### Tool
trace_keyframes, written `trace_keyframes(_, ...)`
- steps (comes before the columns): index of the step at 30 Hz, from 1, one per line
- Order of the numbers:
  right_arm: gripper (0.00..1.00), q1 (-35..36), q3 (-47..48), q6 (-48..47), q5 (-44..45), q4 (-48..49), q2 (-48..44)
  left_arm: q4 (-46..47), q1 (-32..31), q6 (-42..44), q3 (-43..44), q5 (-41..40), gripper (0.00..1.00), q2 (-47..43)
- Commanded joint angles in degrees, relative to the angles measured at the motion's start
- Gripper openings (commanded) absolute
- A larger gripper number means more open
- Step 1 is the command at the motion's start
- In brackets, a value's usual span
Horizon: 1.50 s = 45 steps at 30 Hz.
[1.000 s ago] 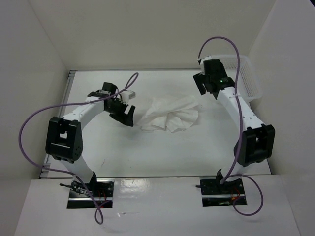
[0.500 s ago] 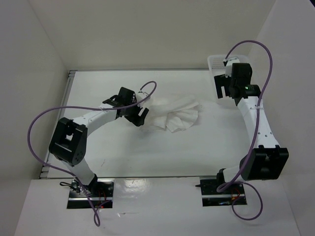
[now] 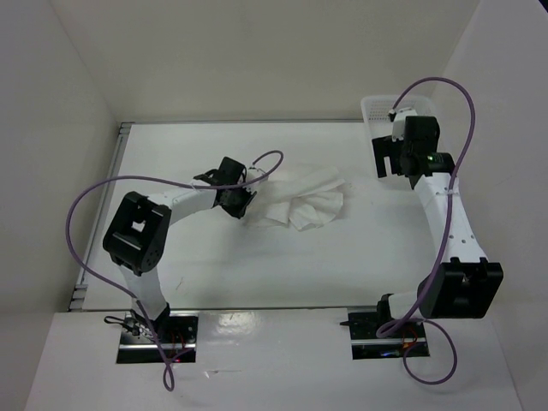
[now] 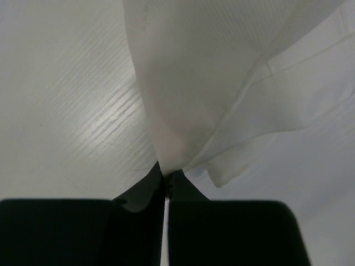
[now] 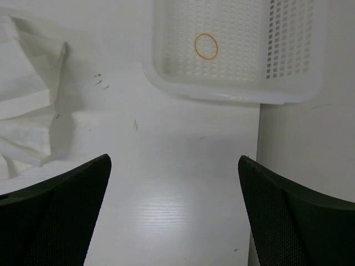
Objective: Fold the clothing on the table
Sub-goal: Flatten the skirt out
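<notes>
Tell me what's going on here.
The left fingers are shut on an edge of the crumpled white clothing, which lies on the table. The right fingers hang open near the mesh basket at the far right, holding nothing. No fold is made yet.

Counted: clothing (image 3: 300, 201) ×1; mesh basket (image 5: 233, 94) ×1, orange ring (image 5: 206, 46) inside ×1; table (image 3: 257, 265) ×1; arms ×2, left arm (image 3: 175, 204) and right arm (image 3: 449, 218); purple cables (image 3: 69, 231) ×2.
</notes>
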Motion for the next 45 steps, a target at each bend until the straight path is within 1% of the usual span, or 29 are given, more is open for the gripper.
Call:
trace_keyframes(1,0.99,-0.46,-1.01,0.69,-0.65,0.6,-2.76,-2.38,-1.04,0.75,5.55,3.29,0.0,0.98)
trace_keyframes(4,0.99,-0.99,-2.14,0.69,-1.27,1.13,-3.99,-9.04,-1.75,3.55,12.31,6.71,0.0,1.5)
trace_keyframes(5,0.99,-0.99,-2.15,0.69,-1.27,1.13,-3.99,-13.68,-2.62,4.35,20.26,6.73,0.0,1.51)
trace_keyframes(7,0.99,-2.04,-3.64,1.3,-2.75,1.66,-5.04,-18.62,-4.03,6.19,30.22,8.22,0.0,4.48)
trace_keyframes(8,0.99,-2.04,-3.64,1.31,-3.37,1.66,-5.05,-23.86,-4.04,7.68,35.75,9.7,0.0,5.8)
trace_keyframes(9,0.99,-2.56,-4.34,1.31,-4.07,2.18,-5.57,-26.79,-4.73,8.39,48.25,11.02,0.0,7.47)
trace_keyframes(12,0.99,-3.62,-5.48,1.84,-6.45,2.18,-6.71,-39.7,-4.75,7.88,72.19,16.91,0.0,16.07)
trace_keyframes(13,0.99,-3.62,-5.49,1.84,-6.97,2.18,-7.24,-42.96,-4.13,6.74,90.64,18.84,0.0,21.32)
trace_keyframes(14,0.99,-3.62,-5.49,1.84,-7.5,2.18,-7.24,-42.99,-4.13,5.95,92.91,19.38,0.0,21.37)
trace_keyframes(15,0.99,-4.23,-5.49,1.84,-7.51,2.18,-7.85,-40.38,-4.13,5.24,90.5,16.95,0.0,19.28)
trace_keyframes(17,0.99,-4.24,-5.49,1.84,-8.29,2.18,-7.86,-38.86,-1.77,4.28,86.62,17.97,0.0,16.18)
trace_keyframes(18,0.99,-4.24,-5.49,1.84,-8.82,1.57,-7.86,-40.25,-0.1,2.79,85.91,22.59,0.0,15.66)
trace_keyframes(19,0.99,-4.24,-5.49,1.84,-9.35,1.57,-7.86,-40.26,4.01,1.91,83.55,24.99,0.0,14.18)
trace_keyframes(20,0.99,-4.24,-5.49,1.84,-10.57,1.57,-7.86,-39.05,6.48,0.94,79.53,27.88,0.0,12.77)
trace_keyframes(21,0.99,-4.24,-5.49,1.84,-11.28,1.05,-7.86,-37.82,9.38,-1.42,70.26,36.44,0.0,9.71)
trace_keyframes(22,0.98,-4.24,-5.49,1.84,-12.07,1.04,-7.16,-34.85,15.33,-2.14,65.04,40.88,0.0,8.03)
trace_keyframes(23,0.98,-4.24,-5.49,1.84,-13.29,0.43,-7.16,-33.08,18.17,-2.76,59.94,43.79,0.0,6.1)
trace_keyframes(24,0.97,-4.24,-4.79,1.84,-13.92,0.42,-6.37,-30.97,20.81,-4.41,50.32,46.95,0.0,1.9)
trace_keyframes(27,0.95,-4.24,-2.87,1.84,-16.46,-0.89,-4.53,-28.31,28.55,-3.13,40.66,46.98,0.0,-4.36)
trace_keyframes(30,0.95,-4.24,-0.67,1.84,-19.53,-2.38,-2.33,-32.16,33.22,3.11,29.07,46.28,0.0,-8.85)
trace_keyframes(32,0.94,-4.24,0.57,1.31,-21.03,-3.52,-0.4,-32.88,33.84,9.44,22.3,44.18,0.0,-13.23)
trace_keyframes(33,0.94,-4.24,1.45,1.31,-21.65,-3.53,0.22,-32.88,33.84,11.2,15.22,42.87,0.0,-14.91)
trace_keyframes(34,0.93,-3.54,1.98,0.79,-22.27,-3.53,0.92,-32.88,33.84,13.74,11.93,39.55,0.0,-16.67)
trace_keyframes(37,0.92,-1.52,4.0,0.25,-22.88,-4.85,3.82,-32.35,31.48,16.65,2.07,36.97,0.0,-23.35)
trace_keyframes(38,0.92,0.57,5.74,-0.36,-22.89,-6.15,6.18,-33.57,30.08,18.75,-1.77,35.83,0.01,-28.06)
trace_keyframes(39,0.92,1.38,7.07,-1.14,-22.89,-7.56,7.86,-34.28,28.93,18.77,-2.6,34.78,0.06,-28.98)
trace_keyframes(42,0.92,5.94,9.88,-2.46,-22.01,-8.72,10.06,-33.24,28.92,16.93,-3.75,30.82,0.1,-32.59)
trace_keyframes(43,0.92,8.65,10.59,-2.47,-21.14,-10.11,11.64,-33.23,28.92,16.93,-3.75,30.12,0.36,-33.38)
trace_keyframes(45,0.95,11.57,12.7,-3.7,-19.64,-10.65,13.31,-32.53,28.92,16.93,-3.22,26.69,0.54,-35.58)
